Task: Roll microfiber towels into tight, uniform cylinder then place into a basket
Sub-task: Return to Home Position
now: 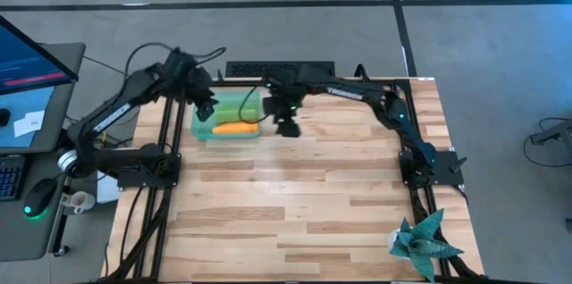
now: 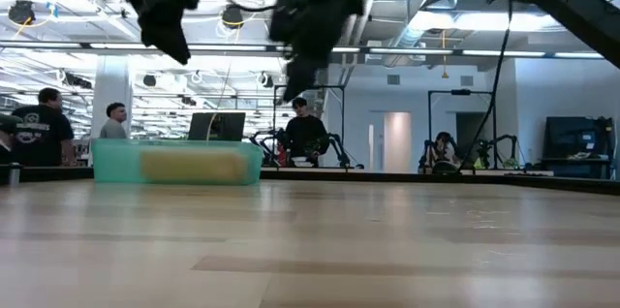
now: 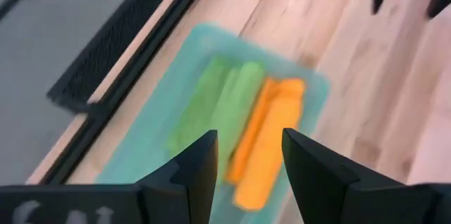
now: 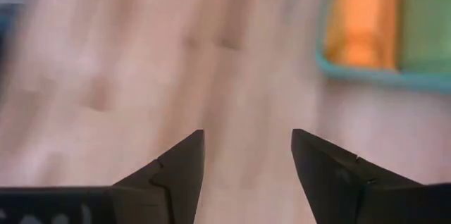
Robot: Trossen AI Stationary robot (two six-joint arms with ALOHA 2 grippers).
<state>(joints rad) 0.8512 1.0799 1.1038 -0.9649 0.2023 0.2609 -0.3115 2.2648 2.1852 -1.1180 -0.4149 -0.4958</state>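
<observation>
The small shallow rectangular basket [image 1: 204, 132] of translucent mint-green plastic sits on the far left part of the pale wooden plank counter [image 1: 304, 195], close to its far edge. Inside it two rolls lie side by side, touching along their length. On the near side is a bright orange towel [image 1: 237, 128] of soft microfiber, rolled into a cylinder. On the far side is a light lime green towel [image 1: 234, 104], likewise rolled. The left wrist view shows both rolls running along the basket's long direction, the green one showing a crease down its length. The left tool [image 3: 248, 134] hangs above the basket's left end, well clear of the counter in the low view, its two dark fingers apart with nothing between them. The right tool [image 4: 247, 134] hovers over bare wood just beside the basket's right end, also raised, its fingers apart and empty. Well apart from all this, a dark teal spiky cloth [image 1: 424, 239] lies at the near right corner of the counter. Off the counter's left side a laptop screen [image 1: 31, 61] glows blue. In the room beyond the counter the low view shows several people [image 2: 305, 134], too blurred to make out further.
</observation>
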